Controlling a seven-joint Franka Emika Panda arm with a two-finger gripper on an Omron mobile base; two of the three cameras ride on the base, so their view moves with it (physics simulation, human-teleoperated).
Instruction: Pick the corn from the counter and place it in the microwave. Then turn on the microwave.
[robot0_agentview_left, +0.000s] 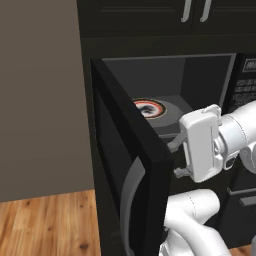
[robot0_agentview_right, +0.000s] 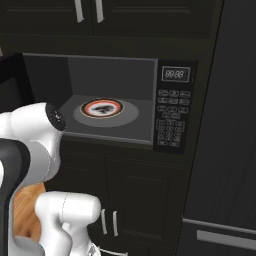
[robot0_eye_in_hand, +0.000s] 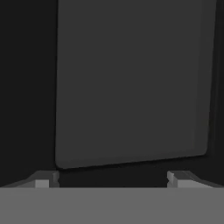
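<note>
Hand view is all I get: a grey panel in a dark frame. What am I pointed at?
Observer: The inner face of the microwave door. The door is swung open to the left, and the gripper faces its window.
Operator: What's in the cavity?
Observer: The red-ringed turntable plate lies flat on the cavity floor.
Operator: Where's the keypad from there?
Observer: To the right of the cavity. The keypad sits under the display.
</note>
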